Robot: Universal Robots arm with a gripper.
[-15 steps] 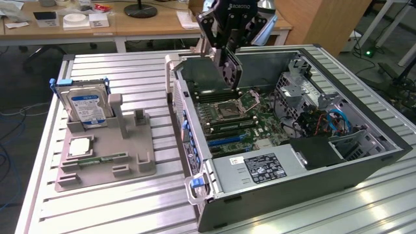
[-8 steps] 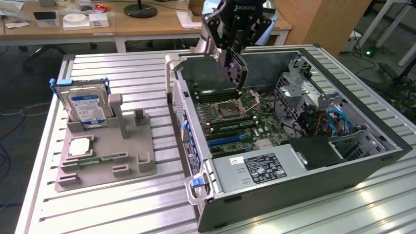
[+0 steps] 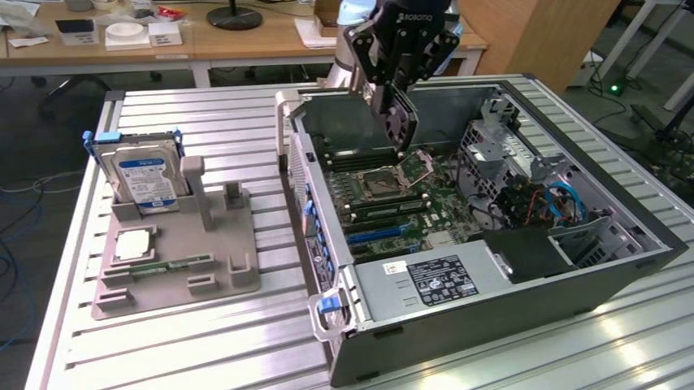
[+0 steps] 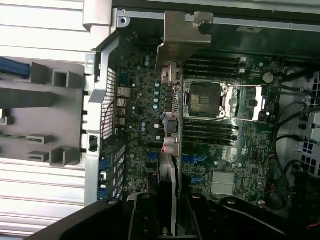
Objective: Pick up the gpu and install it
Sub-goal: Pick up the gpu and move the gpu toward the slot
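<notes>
The gripper (image 3: 388, 91) was partly closed on the gpu (image 3: 399, 128), lifted but not yet seated, with the motherboard (image 3: 425, 197) below.

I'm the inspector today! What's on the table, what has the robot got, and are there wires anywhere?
Surface: slatted metal table, carrying a grey fixture and an open computer case.
Job's things: the gpu hangs upright above the motherboard inside the case; it looks not yet in a slot.
Clutter: a hard drive stands in the fixture and a memory stick lies on it.
Grippers: the gripper has its fingers shut on the gpu's upper end.
Cables: blue and red wires inside the case, toward the exterior view's right.
Surroundings: wooden desks behind the table.
</notes>
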